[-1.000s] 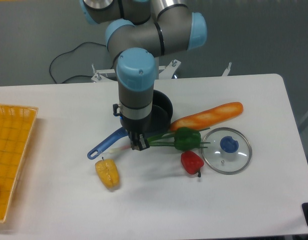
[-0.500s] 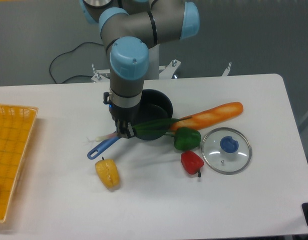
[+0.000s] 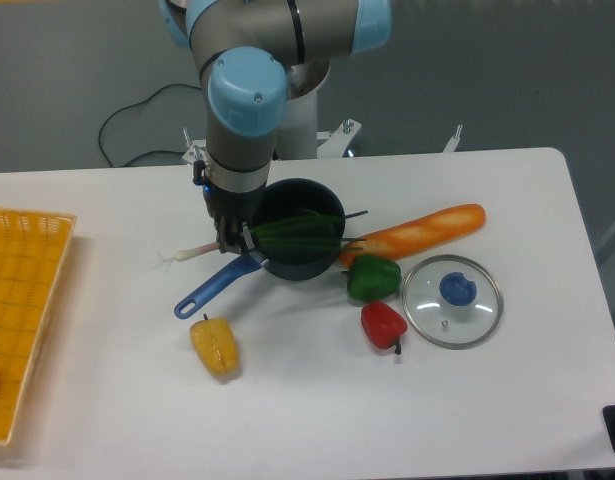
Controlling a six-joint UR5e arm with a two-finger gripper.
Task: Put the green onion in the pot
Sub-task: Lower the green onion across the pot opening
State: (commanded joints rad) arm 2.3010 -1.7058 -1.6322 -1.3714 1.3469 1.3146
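My gripper (image 3: 232, 243) hangs just left of the pot (image 3: 305, 256), shut on the green onion (image 3: 292, 232). The onion is lifted and lies almost level. Its pale root end sticks out to the left of the fingers, and its dark green leaves stretch right across the pot's open top. The pot is a small dark round saucepan near the table's middle, and its blue handle (image 3: 212, 287) points down-left beneath the gripper.
A long orange baguette (image 3: 417, 232) lies right of the pot. A green bell pepper (image 3: 372, 277), a red pepper (image 3: 383, 323) and a glass lid with a blue knob (image 3: 452, 300) sit at front right. A yellow pepper (image 3: 215, 345) lies in front, a yellow basket (image 3: 22, 290) at far left.
The gripper has risen and moved left and back with the green onion. The leaves have swung from beside the green pepper to over the pot.
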